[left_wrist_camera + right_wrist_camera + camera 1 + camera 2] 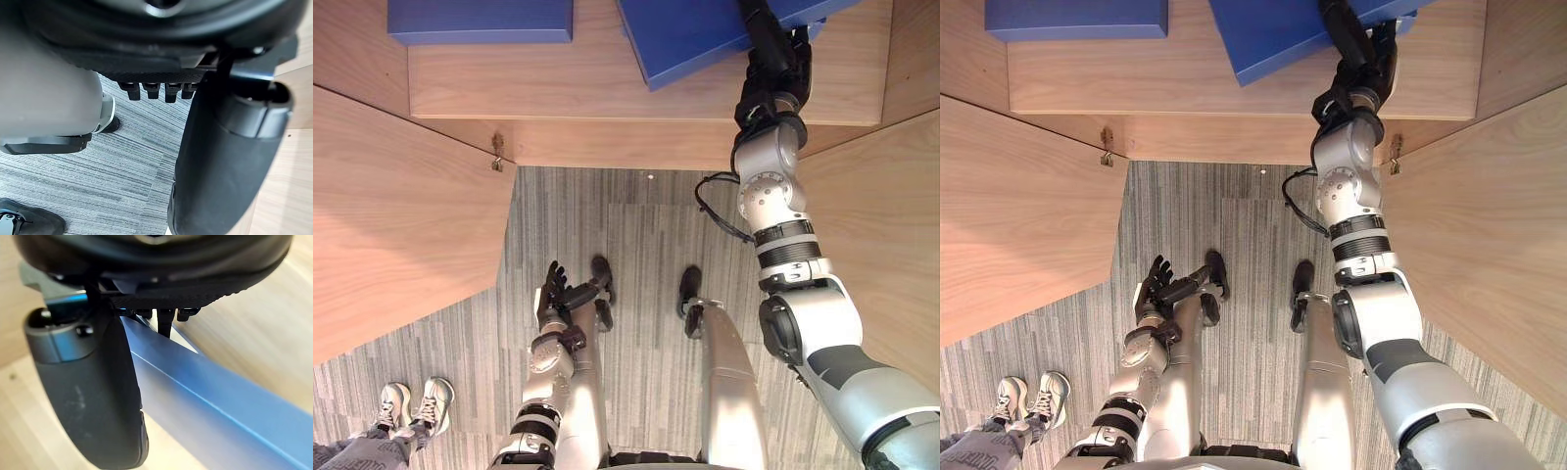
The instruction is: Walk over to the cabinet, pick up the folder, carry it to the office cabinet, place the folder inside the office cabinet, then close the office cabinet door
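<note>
A blue folder (695, 39) lies at an angle on the wooden shelf (607, 93) of the open office cabinet. My right hand (773, 61) reaches onto the shelf and is open at the folder's near right edge. In the right wrist view the folder (220, 406) runs between the thumb (93, 396) and the fingers. My left hand (553, 289) hangs low beside my body over the floor, fingers relaxed and holding nothing.
A second blue folder (480, 20) lies flat on the shelf's left part. The cabinet's left door (401, 225) and right door (881, 225) stand open on either side of me. A person's shoes (411, 403) stand on the grey carpet at lower left.
</note>
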Tool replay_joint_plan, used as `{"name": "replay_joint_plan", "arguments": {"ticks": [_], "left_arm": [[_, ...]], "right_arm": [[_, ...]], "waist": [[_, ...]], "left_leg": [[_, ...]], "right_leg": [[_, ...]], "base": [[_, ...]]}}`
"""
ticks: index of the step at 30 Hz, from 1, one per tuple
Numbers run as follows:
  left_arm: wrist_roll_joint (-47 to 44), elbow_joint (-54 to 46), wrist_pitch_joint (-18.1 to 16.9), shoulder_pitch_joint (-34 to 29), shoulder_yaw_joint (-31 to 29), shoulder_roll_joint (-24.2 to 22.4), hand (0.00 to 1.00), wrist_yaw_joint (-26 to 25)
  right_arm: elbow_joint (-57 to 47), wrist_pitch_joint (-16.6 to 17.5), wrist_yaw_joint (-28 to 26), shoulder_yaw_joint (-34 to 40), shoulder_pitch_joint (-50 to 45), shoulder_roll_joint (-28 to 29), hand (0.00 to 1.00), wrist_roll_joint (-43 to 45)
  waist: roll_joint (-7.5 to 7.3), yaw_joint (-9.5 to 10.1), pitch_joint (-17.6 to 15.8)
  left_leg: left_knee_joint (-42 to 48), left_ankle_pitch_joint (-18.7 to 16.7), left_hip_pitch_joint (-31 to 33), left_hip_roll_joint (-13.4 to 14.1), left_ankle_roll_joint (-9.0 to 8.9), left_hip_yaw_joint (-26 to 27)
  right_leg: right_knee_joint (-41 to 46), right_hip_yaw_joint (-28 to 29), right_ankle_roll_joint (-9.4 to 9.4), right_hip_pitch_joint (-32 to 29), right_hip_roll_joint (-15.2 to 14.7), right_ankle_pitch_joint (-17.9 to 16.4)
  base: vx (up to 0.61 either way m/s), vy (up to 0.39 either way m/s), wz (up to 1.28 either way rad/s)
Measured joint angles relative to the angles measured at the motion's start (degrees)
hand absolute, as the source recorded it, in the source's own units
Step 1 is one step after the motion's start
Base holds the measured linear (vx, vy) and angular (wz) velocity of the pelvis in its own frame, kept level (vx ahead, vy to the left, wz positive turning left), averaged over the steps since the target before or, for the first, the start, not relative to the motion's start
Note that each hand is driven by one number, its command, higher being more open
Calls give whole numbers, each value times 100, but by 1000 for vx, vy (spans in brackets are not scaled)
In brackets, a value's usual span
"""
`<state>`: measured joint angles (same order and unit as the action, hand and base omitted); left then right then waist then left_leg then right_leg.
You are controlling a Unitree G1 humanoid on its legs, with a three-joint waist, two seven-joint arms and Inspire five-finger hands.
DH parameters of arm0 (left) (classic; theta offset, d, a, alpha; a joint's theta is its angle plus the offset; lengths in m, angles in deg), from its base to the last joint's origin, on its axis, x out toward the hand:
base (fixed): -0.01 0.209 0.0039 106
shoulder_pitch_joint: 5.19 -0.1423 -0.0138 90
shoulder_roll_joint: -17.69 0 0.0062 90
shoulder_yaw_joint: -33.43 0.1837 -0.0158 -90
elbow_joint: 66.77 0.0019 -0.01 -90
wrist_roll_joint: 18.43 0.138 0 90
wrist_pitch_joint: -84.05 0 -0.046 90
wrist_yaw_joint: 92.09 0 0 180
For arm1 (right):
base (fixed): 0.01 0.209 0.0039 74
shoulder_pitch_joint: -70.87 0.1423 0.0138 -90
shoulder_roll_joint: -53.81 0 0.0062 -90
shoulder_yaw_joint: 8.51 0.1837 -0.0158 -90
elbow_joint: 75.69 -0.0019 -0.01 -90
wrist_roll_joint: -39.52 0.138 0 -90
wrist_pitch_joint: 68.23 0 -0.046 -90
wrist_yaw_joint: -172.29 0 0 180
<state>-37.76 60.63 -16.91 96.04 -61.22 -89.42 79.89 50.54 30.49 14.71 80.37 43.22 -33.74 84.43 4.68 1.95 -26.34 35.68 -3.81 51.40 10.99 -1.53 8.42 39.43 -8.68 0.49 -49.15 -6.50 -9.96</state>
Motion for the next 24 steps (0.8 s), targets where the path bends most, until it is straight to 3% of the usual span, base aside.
{"name": "replay_joint_plan", "arguments": {"ticks": [3, 4, 5, 14, 24], "left_arm": [[1, 53, -34, 0, 2, 20, 100, 74], [6, 68, -48, 0, 3, 39, 100, 105], [6, 75, -50, 0, 6, 50, 100, 117], [30, 186, -64, 11, 180, 216, 100, 335], [31, 356, -119, 125, 286, 248, 100, 442]], "right_arm": [[-128, -101, -276, -464, -221, -321, 100, -245], [-328, -187, -607, -829, -435, -631, 100, -401], [-378, -209, -727, -938, -490, -728, 0, -463], [-690, -353, -1983, -1905, -593, -1384, 0, -1331], [-650, -397, -2222, -2202, -670, -1487, 0, -1771]], "waist": [[-1, -19, 1], [-1, -29, 0], [-1, -33, 1], [-10, 25, 5], [-21, 128, 12]], "left_leg": [[-15, 0, -6, 0, 0, 4], [-33, 1, -7, -1, -1, 5], [-43, 2, -9, -1, -4, 5], [-143, 31, -48, -23, -22, 1], [-191, 57, -49, -96, 9, 3]], "right_leg": [[-39, 1, 3, 5, 4, 3], [-47, 0, 3, 5, 6, 3], [-48, 0, 3, 5, 7, 3], [-63, -35, 4, 23, -7, 3], [-94, -76, 6, 54, -81, 3]], "base": [[0, 0, 0], [0, 0, 0], [0, 0, 0], [4, -5, 1], [-2, -1, 3]]}}
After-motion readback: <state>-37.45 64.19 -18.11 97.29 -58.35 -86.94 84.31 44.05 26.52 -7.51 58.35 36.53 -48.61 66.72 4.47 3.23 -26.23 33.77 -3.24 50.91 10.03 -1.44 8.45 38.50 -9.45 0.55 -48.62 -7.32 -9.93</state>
